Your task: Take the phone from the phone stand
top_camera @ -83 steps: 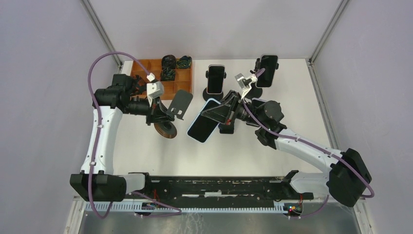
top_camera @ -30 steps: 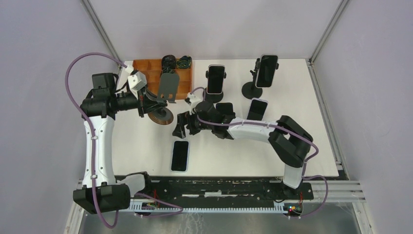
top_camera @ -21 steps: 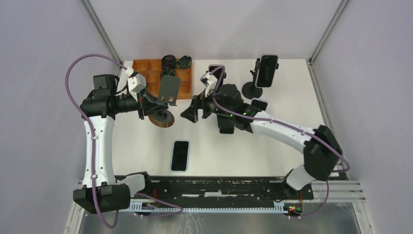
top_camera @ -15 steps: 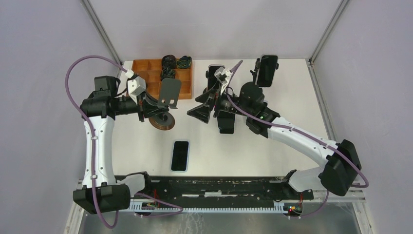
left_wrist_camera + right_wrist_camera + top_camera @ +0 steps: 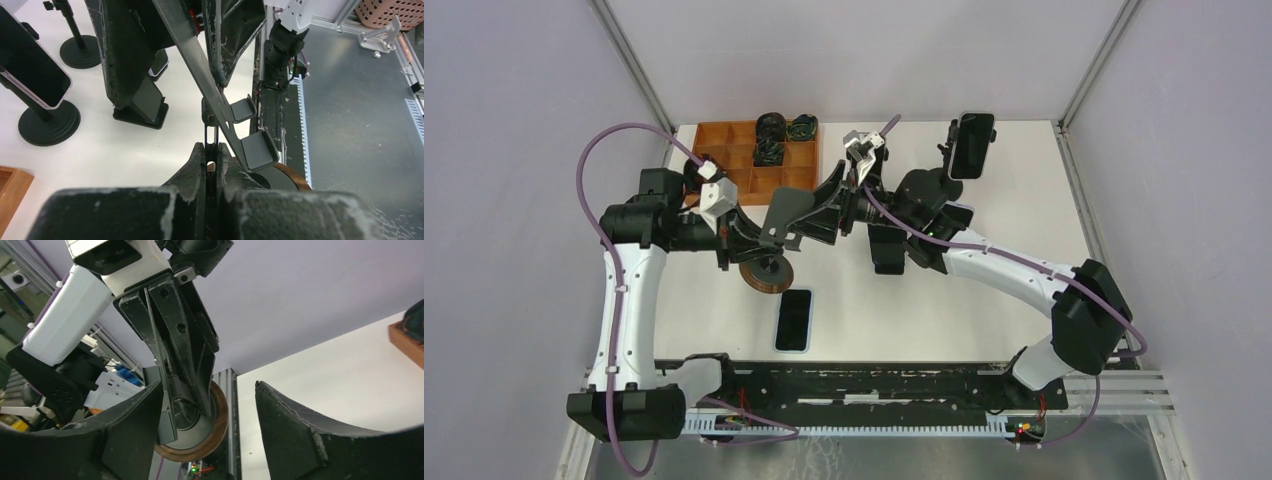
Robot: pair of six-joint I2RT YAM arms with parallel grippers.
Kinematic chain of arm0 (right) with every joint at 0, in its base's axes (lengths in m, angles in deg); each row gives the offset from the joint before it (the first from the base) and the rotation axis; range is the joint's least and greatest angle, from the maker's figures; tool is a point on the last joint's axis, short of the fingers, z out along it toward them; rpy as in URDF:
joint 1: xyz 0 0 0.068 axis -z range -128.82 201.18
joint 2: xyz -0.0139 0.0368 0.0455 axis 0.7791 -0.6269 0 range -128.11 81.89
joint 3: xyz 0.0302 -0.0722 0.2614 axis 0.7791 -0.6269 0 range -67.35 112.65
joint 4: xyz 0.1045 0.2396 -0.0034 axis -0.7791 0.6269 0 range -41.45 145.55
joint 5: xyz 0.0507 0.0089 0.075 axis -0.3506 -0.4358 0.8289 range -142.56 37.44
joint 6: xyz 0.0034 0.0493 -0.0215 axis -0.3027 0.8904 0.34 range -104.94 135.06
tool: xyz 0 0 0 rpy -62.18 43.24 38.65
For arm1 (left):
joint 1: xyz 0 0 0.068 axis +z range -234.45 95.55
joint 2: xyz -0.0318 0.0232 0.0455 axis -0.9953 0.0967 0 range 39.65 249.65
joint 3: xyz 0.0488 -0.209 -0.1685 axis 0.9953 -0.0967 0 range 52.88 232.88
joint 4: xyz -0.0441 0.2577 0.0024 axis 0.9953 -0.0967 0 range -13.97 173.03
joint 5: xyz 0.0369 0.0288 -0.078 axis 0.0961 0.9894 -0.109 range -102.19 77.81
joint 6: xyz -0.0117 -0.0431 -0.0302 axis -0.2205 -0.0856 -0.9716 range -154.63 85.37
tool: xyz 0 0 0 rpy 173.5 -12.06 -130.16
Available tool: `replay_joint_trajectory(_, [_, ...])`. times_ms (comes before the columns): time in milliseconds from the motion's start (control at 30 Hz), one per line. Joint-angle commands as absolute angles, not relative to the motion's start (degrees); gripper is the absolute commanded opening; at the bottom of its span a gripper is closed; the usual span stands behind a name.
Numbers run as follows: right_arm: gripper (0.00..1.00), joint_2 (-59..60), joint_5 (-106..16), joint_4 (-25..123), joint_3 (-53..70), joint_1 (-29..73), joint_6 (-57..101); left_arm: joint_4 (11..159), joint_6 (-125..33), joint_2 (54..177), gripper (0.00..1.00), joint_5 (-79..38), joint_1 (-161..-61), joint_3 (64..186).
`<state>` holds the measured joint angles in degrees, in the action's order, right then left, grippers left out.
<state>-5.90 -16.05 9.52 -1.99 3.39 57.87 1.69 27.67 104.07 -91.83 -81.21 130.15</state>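
One left tool (image 5: pixel 211 148) tight on stand (image 5: pixel 256 150)

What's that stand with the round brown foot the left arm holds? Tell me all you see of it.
The phone stand has a round brown, wood-looking foot, a thin dark stem and a flat grey plate with two small upturned lips. It is empty and tilted. The left hand is shut on its stem. The right hand is open, a finger on each side of the plate's top; whether they touch it is unclear. A phone lies flat on the table nearby.
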Motion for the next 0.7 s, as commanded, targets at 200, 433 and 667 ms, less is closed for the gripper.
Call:
replay_joint_trajectory(200, [0.00, -3.91, -15.82, 8.75, 0.50, 1.82, 56.32, -0.86, 31.66, 102.87, 0.45, -91.22, -82.72, 128.71])
replay_joint_trajectory(433, [0.00, -1.08, -14.68, 20.94, 0.56, 3.61, 45.83, -0.90, 33.52, 100.75, 0.77, -85.28, -85.66, 127.80])
replay_joint_trajectory(667, [0.00, -0.38, -11.73, 27.28, -0.72, 3.32, 38.02, -0.88, 31.76, 101.53, 0.89, -86.50, -86.34, 130.02])
